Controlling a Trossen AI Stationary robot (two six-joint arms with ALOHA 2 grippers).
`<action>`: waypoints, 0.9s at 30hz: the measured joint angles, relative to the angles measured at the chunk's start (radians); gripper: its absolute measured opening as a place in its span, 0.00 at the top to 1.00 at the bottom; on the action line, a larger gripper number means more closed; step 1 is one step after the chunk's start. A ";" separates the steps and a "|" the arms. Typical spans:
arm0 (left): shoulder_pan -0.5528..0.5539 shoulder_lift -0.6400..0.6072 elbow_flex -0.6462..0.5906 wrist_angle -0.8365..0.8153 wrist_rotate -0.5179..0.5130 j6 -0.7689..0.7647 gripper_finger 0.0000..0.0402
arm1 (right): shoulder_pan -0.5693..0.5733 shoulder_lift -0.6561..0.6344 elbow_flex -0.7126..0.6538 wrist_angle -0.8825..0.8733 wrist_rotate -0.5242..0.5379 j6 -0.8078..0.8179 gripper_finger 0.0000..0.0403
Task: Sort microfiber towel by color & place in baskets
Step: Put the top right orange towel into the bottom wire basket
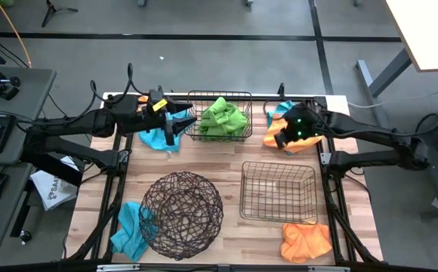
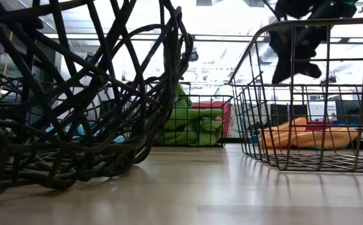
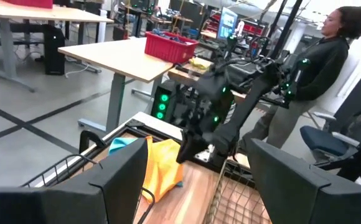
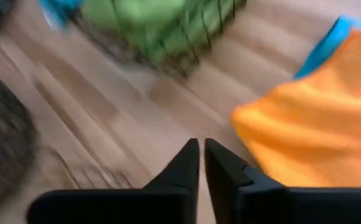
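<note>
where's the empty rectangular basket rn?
High view: the empty rectangular basket sits right of centre on the table, beside the round wire basket, with an orange towel just in front of it.

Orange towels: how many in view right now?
2. One orange towel lies at the table's far right under the right arm, another orange towel at the near right corner. More could be hidden under other cloth.

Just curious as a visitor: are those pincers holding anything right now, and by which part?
Nothing. The right pincer is shut on air beside the orange towel; the left pincer is open and bare.
</note>
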 joint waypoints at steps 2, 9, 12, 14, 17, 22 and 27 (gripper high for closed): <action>0.000 0.000 0.000 0.000 0.000 -0.011 0.35 | 0.008 0.042 0.000 -0.037 0.000 -0.069 0.85; 0.000 0.000 0.000 0.000 0.000 -0.039 0.35 | 0.008 0.277 0.000 0.016 -0.019 -0.362 0.45; 0.000 0.000 0.000 0.000 0.000 -0.051 0.35 | 0.008 0.374 0.000 0.041 0.002 -0.517 0.34; 0.000 0.000 0.000 0.000 0.000 -0.053 0.35 | 0.008 0.433 0.000 0.048 0.065 -0.596 0.30; 0.000 0.000 0.000 0.001 -0.007 -0.054 0.35 | 0.007 0.503 -0.001 0.060 0.191 -0.674 0.29; 0.000 0.000 0.000 0.000 -0.027 -0.070 0.35 | -0.009 0.593 0.002 0.087 0.240 -0.745 0.34; 0.000 0.000 0.000 -0.002 -0.029 -0.071 0.35 | -0.019 0.650 0.006 0.077 0.192 -0.743 0.47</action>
